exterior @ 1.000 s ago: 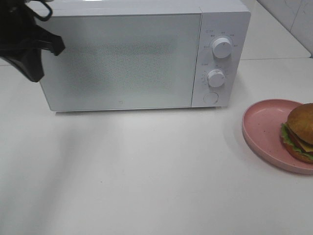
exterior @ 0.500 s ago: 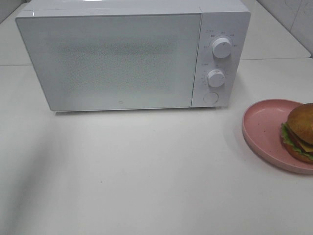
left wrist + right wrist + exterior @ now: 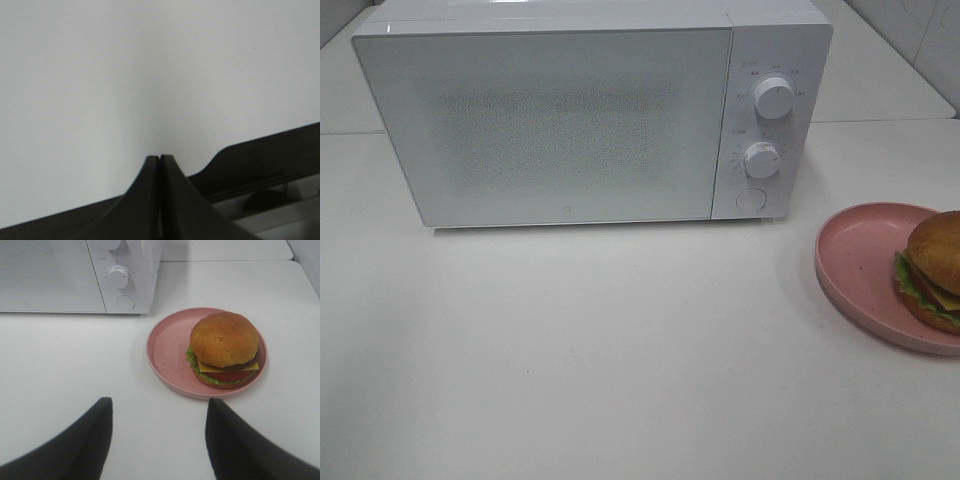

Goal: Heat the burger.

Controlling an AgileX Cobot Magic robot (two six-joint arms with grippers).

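Microwave white, door closed, at back of white table. Pink plate right of it, carrying burger. Right gripper fingers apart, empty, near plate. Left gripper fingers pressed together, empty.

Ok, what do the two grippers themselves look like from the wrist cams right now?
The left gripper has matte black fingers that taper to narrow tips, with smooth, unmarked surfaces. The right gripper shows two broad, rounded black fingers, likewise plain and matte. No cables, labels or markings are visible on either. Neither arm appears in the overhead view, so nothing more of them can be described.
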